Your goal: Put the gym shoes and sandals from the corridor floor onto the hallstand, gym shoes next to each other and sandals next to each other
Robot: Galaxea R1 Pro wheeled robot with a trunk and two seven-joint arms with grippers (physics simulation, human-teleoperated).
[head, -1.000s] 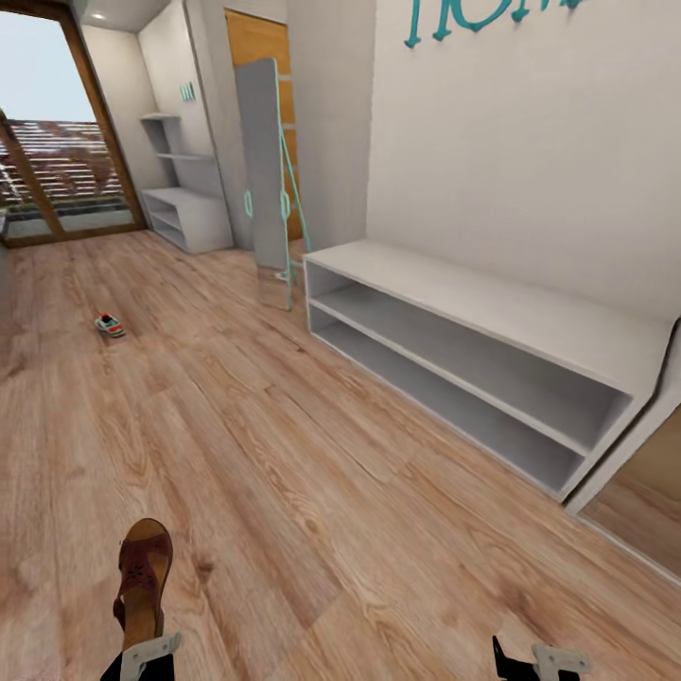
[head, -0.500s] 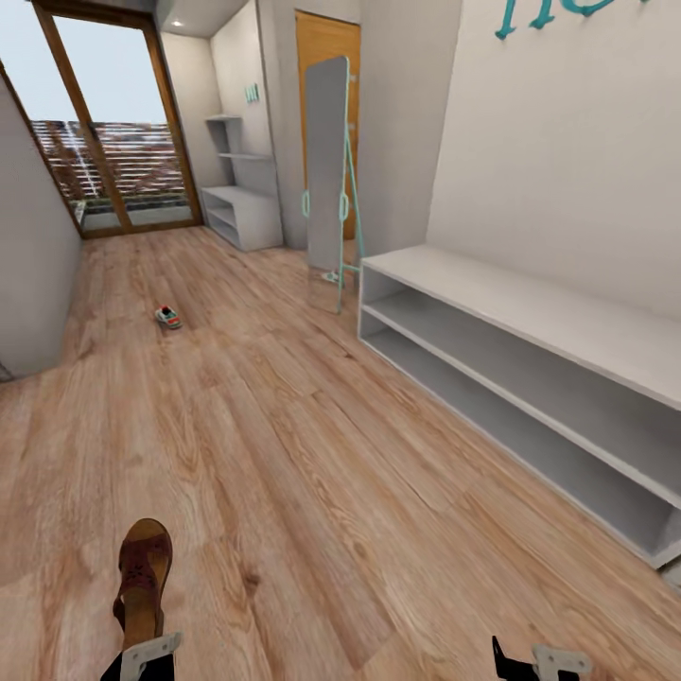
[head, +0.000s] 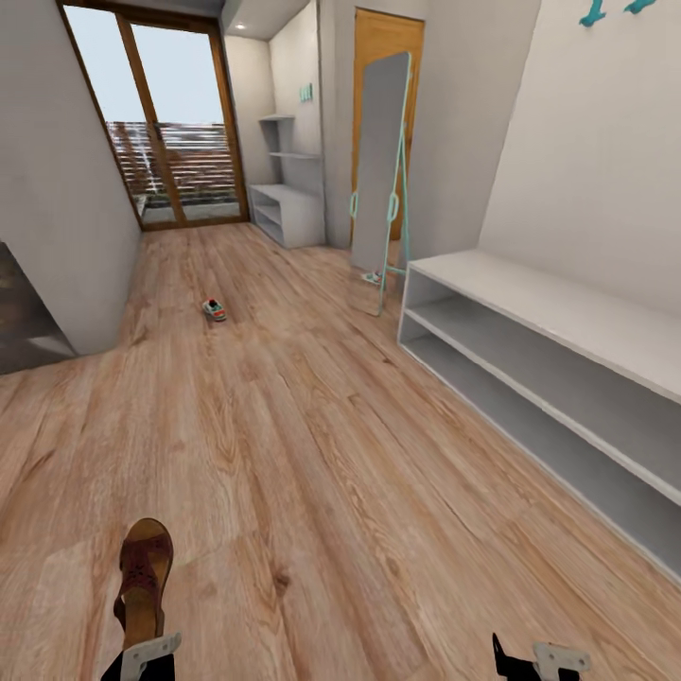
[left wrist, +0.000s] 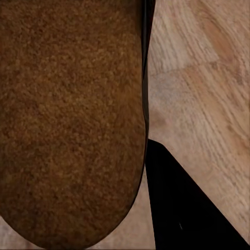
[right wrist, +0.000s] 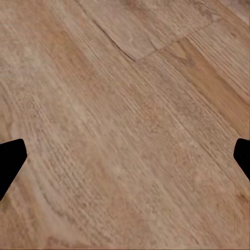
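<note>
A wood-plank corridor floor [head: 312, 454] is shown. The hallstand [head: 288, 210] is seen far off beside the glass door. A sandal [head: 142, 577] is gripped in the left end effector [head: 147, 653]. The right end effector [right wrist: 125, 156] (fingers spread wide) is held empty. A gym shoe [head: 215, 309] is seen lying mid-corridor.

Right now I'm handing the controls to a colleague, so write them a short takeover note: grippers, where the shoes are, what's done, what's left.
Left gripper: shut on one sandal, carried above the corridor floor.
Right gripper: jaws open, nothing between them.
One gym shoe lies on the floor far ahead, toward the glass door. The hallstand, with wall shelves above it, stands at the corridor's far end. The nearer rack on the right sits under teal lettering; its shelves hold no shoes.
Done: one sandal picked up.
Left: rack this sandal, then fetch the gym shoe; the other sandal and gym shoe still need finding.
</note>
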